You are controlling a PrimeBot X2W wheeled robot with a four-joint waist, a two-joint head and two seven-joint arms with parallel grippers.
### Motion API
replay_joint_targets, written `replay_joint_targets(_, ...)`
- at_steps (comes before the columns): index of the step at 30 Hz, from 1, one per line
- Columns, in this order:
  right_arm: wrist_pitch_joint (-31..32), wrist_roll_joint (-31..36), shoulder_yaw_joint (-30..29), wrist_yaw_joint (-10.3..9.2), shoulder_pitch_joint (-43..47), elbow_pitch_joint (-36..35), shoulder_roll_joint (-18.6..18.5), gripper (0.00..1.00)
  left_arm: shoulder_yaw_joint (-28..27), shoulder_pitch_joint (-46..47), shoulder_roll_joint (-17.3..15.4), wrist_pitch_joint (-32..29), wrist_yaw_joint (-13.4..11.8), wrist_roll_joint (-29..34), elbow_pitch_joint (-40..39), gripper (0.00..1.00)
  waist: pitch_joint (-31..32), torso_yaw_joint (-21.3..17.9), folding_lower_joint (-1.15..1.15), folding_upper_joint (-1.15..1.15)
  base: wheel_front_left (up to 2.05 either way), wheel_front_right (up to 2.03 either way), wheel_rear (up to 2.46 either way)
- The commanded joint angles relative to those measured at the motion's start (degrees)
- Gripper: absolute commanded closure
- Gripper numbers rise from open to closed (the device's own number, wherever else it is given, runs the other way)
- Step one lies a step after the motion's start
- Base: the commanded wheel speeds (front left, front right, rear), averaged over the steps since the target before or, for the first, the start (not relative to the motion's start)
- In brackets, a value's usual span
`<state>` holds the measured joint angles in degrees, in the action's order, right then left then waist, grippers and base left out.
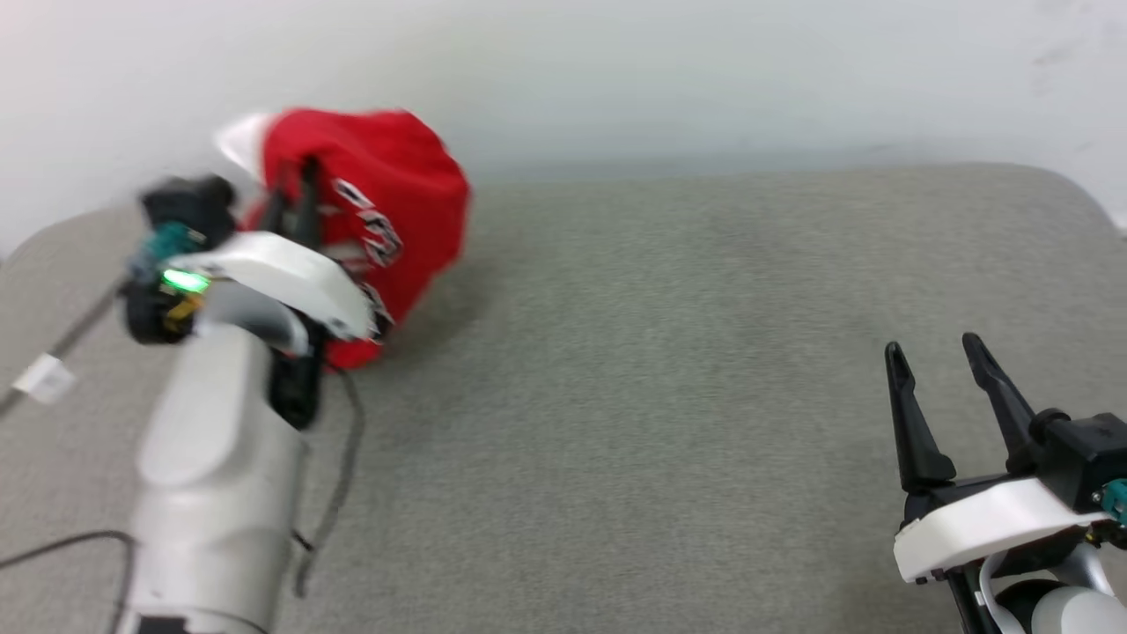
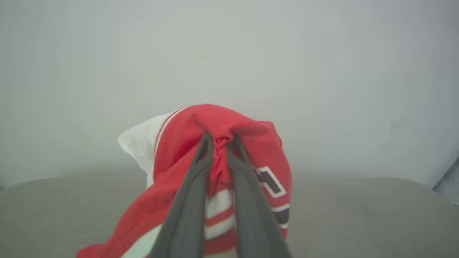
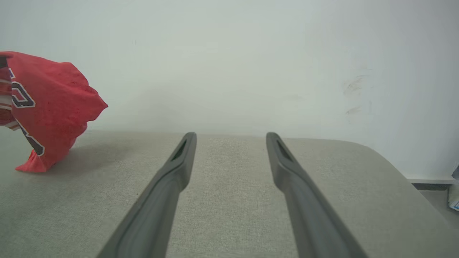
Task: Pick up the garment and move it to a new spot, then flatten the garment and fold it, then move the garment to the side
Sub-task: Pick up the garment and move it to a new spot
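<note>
Pinched by a red fold between tips of left gripper (image 2: 219,139): garment (image 2: 179,150), hanging below them, lowest corner about at surface (image 1: 660,396). Spread, empty, well apart: right gripper (image 1: 931,345). Best lifted clear before travel, keeping pinch firm.

The garment (image 1: 387,194) rests far left on the surface (image 1: 660,396), right fingers (image 1: 909,418) near right.

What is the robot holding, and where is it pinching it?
The left pincer pinches a bunched fold of the red garment; the right pincer holds nothing.
</note>
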<state>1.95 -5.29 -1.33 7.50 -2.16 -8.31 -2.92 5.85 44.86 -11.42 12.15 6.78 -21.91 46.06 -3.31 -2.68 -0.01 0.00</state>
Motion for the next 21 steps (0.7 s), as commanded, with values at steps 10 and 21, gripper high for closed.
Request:
replay_joint_targets(10,0.3,-1.1,0.5,-0.02,1.1,-0.8,0.1,0.00,16.0,-15.3,8.3,-7.0,0.5,-2.0,-14.8,1.00,-1.5,-6.6,0.01,0.00,0.00,0.00,0.00)
replay_joint_targets(21,-1.2,-1.7,0.6,-0.02,-0.6,0.5,0.1,0.00,34.9,-22.7,8.5,-11.3,0.6,-3.8,-17.6,0.00,-5.6,-6.1,0.01,0.00,0.00,0.00,0.00)
